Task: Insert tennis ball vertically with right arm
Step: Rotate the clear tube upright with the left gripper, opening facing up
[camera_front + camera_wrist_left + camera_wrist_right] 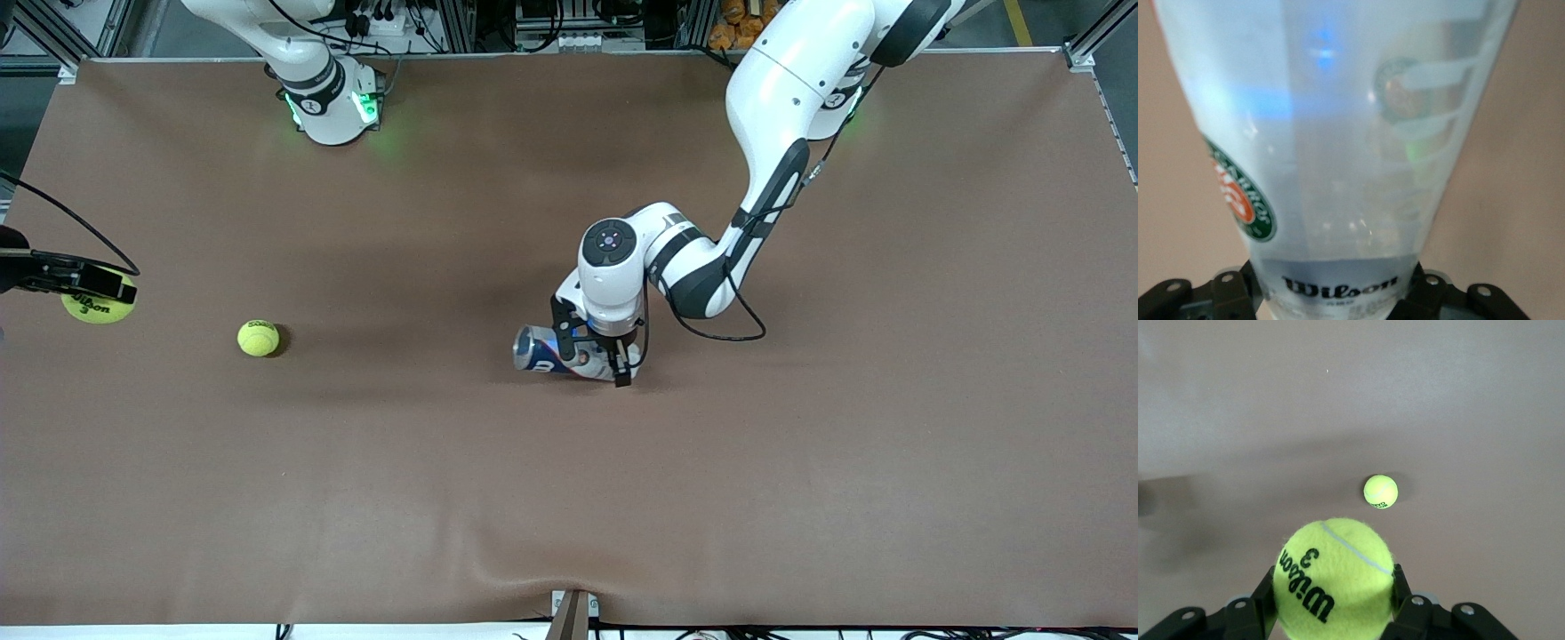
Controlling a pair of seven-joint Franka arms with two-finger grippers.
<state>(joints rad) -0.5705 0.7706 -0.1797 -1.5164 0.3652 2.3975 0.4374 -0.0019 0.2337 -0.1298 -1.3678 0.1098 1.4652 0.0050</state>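
A yellow Wilson tennis ball is clamped between the slim black fingers of my right gripper, which is up in the air over the right arm's end of the table. A clear Wilson ball can with a blue label is held by my left gripper, shut on its lower part over the middle of the table. The can leans on its side, its open mouth toward the right arm's end. I cannot tell whether it touches the table.
A second tennis ball lies loose on the brown table cover, between the held ball and the can. The right arm's base stands at the table's edge farthest from the front camera.
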